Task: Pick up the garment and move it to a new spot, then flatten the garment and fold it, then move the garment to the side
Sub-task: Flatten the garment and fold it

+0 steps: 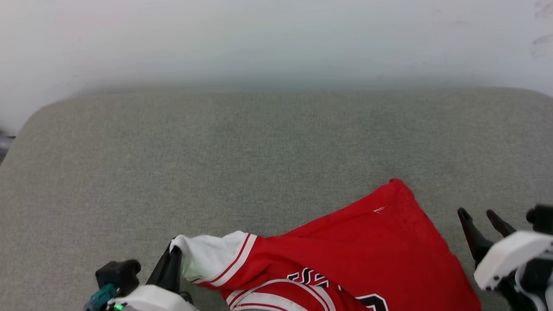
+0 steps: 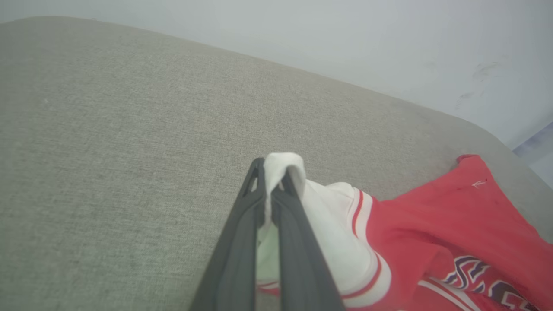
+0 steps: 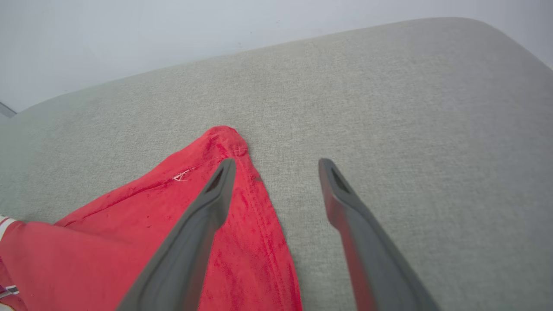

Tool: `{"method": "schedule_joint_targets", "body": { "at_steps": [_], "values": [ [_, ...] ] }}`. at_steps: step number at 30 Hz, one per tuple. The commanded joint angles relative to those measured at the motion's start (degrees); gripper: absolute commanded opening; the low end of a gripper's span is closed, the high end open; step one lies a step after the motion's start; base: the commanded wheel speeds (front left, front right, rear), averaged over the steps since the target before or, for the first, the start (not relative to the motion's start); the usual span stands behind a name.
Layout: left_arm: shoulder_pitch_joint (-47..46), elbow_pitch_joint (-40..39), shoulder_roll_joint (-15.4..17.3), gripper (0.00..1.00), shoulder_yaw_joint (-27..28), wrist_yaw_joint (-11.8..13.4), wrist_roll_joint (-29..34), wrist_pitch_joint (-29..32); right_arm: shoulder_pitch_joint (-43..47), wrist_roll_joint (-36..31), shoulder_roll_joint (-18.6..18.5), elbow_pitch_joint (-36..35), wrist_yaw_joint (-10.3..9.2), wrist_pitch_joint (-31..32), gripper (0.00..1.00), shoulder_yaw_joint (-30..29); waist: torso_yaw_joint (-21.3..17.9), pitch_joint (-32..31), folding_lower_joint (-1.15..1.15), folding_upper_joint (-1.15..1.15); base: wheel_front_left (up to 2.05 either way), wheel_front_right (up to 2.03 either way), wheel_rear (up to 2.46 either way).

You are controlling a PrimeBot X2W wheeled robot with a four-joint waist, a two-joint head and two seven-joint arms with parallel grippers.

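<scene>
Head view: we are looking down at the garment point(image 1: 367, 250), a bright red shirt lying on a grey cushioned surface point(image 1: 259, 142) at the lower middle and right, its lower part running out of frame. One red corner point(image 3: 224, 136) is pointing away from the robot and resting flat.

The white sleeve point(image 1: 211, 255), edged with red and white striped trim bands point(image 1: 235, 263), is stretching toward the left gripper point(image 1: 172, 255), whose two dark fingers are pressing together on a fold of white cloth. The right gripper point(image 1: 477, 216) is hanging just beside the red edge with its fingers spread wide and nothing between them. In the right wrist view one finger is crossing over the red cloth, though we cannot tell whether it is touching.

We are judging the risks this way. With one thin pinch on the sleeve, any pull may be dragging the shirt into a bunch rather than spreading it, or the soft fold may be slipping free. The open right finger may be catching the hem and creasing the corner.

The shirt is looking soft and slightly fuzzy, with dark lettering point(image 1: 311, 276) partly showing. The surface is woven, matte, with rounded corners. Behind it a pale plain wall point(image 1: 259, 43) is rising.
</scene>
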Motion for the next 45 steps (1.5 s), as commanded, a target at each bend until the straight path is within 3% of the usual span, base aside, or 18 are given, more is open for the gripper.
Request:
{"method": "schedule_joint_targets", "body": {
  "at_steps": [1, 5, 10, 18, 23, 24, 25, 26, 32, 38, 45],
  "values": [
    [-1.74, -0.43, -0.21, 0.0, -0.43, 0.14, 0.58, -0.33, -4.08, 1.37, -1.44, 3.04, -0.02, 1.99, 1.0, 1.45, 0.93, 2.38, 0.0, 0.0, 0.0, 0.0, 0.0],
    [-4.41, -0.74, -0.9, 0.0, -1.63, -0.29, 1.01, -0.99, -13.62, 3.87, -5.59, 10.3, -0.02, 11.22, 1.0, 6.02, 2.64, 5.58, 0.0, 0.0, 0.0, 0.0, 0.0],
    [-7.44, -0.98, -1.59, 0.0, -2.92, -0.84, 1.34, -2.12, -22.95, 6.56, -10.36, 14.3, -0.01, 22.05, 1.0, 14.02, 4.92, 9.3, 0.0, 0.0, 0.0, 0.0, 0.0],
    [-11.17, 0.08, -2.68, 0.0, -4.53, -1.25, 1.27, -3.68, -31.96, 9.12, -14.5, 18.57, -0.02, 28.74, 1.0, 26.12, 7.49, 14.26, 0.0, 0.0, 0.0, 0.0, 0.0],
    [-12.6, 1.38, -3.12, 0.0, -5.27, -1.62, 0.99, -4.46, -31.23, 13.05, -14.59, 24.19, -0.01, 32.46, 1.0, 33.44, 8.48, 15.59, 0.0, 0.0, 0.0, 0.0, 0.0],
    [-12.75, 1.65, -3.16, 0.0, -5.35, -1.64, 0.92, -4.59, -30.86, 14.02, -14.47, 25.18, 0.0, 33.32, 0.82, 34.59, 8.55, 15.68, 0.0, 0.0, 0.0, 0.0, 0.0],
    [-12.83, 1.88, -3.21, 0.0, -5.38, -1.71, 0.83, -4.72, -30.62, 14.98, -14.41, 26.01, 0.07, 34.03, 0.16, 35.79, 8.62, 15.77, 0.0, 0.0, 0.0, 0.0, 0.0],
    [-12.97, 2.14, -3.27, 0.0, -5.41, -1.76, 0.71, -4.81, -30.46, 16.15, -14.32, 26.79, 0.07, 34.66, 0.0, 36.56, 8.65, 15.8, 0.0, 0.0, 0.0, 0.0, 0.0],
    [-13.72, 3.24, -2.82, 0.0, -4.71, -1.67, 0.56, -5.5, -34.44, 19.54, -16.13, 27.33, 0.04, 31.35, 0.0, 38.29, 8.25, 14.35, 0.0, 0.0, 0.0, 0.0, 0.0],
    [-16.51, 3.19, -0.81, 0.0, -2.14, -0.34, 0.38, -5.62, -39.81, 19.59, -17.49, 26.61, -0.05, 22.88, 0.0, 37.83, 6.54, 10.76, 0.0, 0.0, 0.0, 0.0, 0.0],
    [-28.76, 3.57, 2.28, 0.0, -0.09, -0.21, -0.81, -0.89, -46.38, 14.76, -15.44, 30.35, -0.05, 12.19, 0.0, 33.9, 3.4, 8.87, 0.0, 0.0, 0.0, 0.0, 0.0]
  ]
}}
